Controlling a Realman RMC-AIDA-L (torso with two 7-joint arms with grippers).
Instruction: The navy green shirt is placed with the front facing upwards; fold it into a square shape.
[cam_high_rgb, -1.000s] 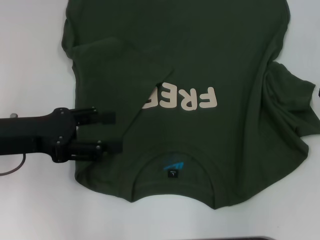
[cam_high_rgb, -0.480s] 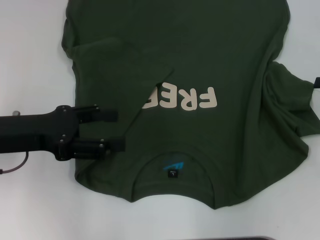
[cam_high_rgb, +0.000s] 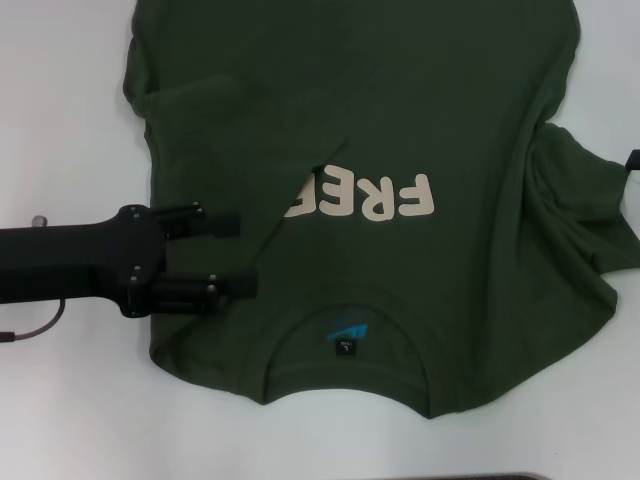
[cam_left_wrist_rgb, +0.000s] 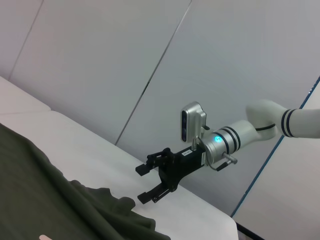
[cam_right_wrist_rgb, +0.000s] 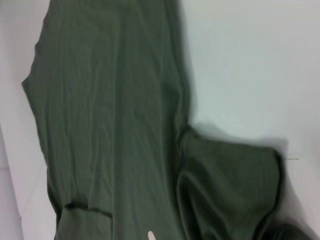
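Observation:
The navy green shirt (cam_high_rgb: 440, 110) lies front up on the white table (cam_high_rgb: 60, 120), collar and blue neck label (cam_high_rgb: 345, 335) toward me. Its left sleeve (cam_high_rgb: 240, 130) is folded inward and covers part of the cream lettering (cam_high_rgb: 375, 197). The right sleeve (cam_high_rgb: 585, 215) lies rumpled at the side. My left gripper (cam_high_rgb: 245, 255) is open over the shirt's left shoulder area, with nothing between its fingers. My right gripper (cam_left_wrist_rgb: 146, 183) shows open in the left wrist view, in the air beyond the rumpled sleeve (cam_left_wrist_rgb: 107, 200). In the head view only a sliver of the right gripper (cam_high_rgb: 632, 160) shows at the edge.
Bare white table (cam_high_rgb: 70, 400) surrounds the shirt on the left and front. A dark edge (cam_high_rgb: 480, 477) runs along the near side of the table. Pale wall panels (cam_left_wrist_rgb: 125, 60) stand behind the far table edge.
My left gripper has moved rightward, farther over the shirt's shoulder area, staying open. A bit of the right gripper has come into view at the right edge.

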